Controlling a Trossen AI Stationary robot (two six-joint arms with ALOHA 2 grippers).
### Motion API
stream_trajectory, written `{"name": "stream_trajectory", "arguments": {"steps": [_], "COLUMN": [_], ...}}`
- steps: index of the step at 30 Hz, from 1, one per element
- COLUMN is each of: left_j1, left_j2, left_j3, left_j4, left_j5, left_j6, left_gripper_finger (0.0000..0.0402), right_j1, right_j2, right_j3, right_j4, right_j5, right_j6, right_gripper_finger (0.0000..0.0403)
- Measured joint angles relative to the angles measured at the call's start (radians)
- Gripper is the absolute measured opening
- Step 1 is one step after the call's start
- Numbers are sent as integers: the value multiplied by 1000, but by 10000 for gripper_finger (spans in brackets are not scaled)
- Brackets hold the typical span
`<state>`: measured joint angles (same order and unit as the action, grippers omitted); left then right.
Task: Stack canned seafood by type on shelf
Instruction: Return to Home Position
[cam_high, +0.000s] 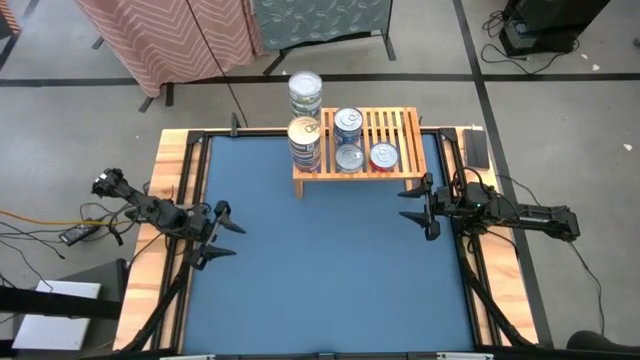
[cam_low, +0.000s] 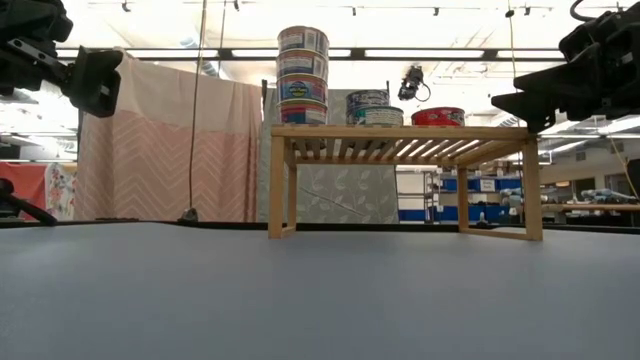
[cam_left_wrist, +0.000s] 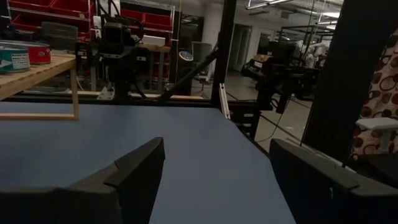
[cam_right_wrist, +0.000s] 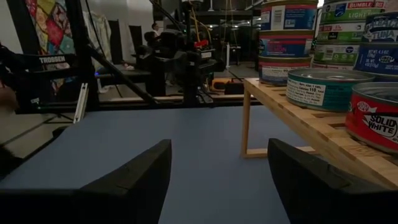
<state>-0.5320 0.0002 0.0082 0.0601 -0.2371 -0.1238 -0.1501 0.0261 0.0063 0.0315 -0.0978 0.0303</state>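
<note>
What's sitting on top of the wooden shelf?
Seafood tins stand on the shelf: tall stacks at one end, lower tins in the middle, and one red tin beside them. From above, the sides of lower tins show below the top tins.

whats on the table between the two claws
Nothing. In the high view the blue table top is bare between the left claw and the right claw, both open; the shelf with its cans stands farther back.
</note>
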Motion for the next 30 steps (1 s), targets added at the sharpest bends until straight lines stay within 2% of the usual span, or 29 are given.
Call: {"name": "stream_trajectory", "arguments": {"steps": [30], "left_j1": [0], "left_j2": [0], "left_j3": [0], "left_j4": [0], "left_j5": [1], "left_j6": [0], "left_gripper_finger": [296], "right_j1": [0], "right_j2": [0], "right_j3": [0], "right_j4": [0], "right_j5": [0], "right_j6": [0], "right_gripper_finger": [269]}}
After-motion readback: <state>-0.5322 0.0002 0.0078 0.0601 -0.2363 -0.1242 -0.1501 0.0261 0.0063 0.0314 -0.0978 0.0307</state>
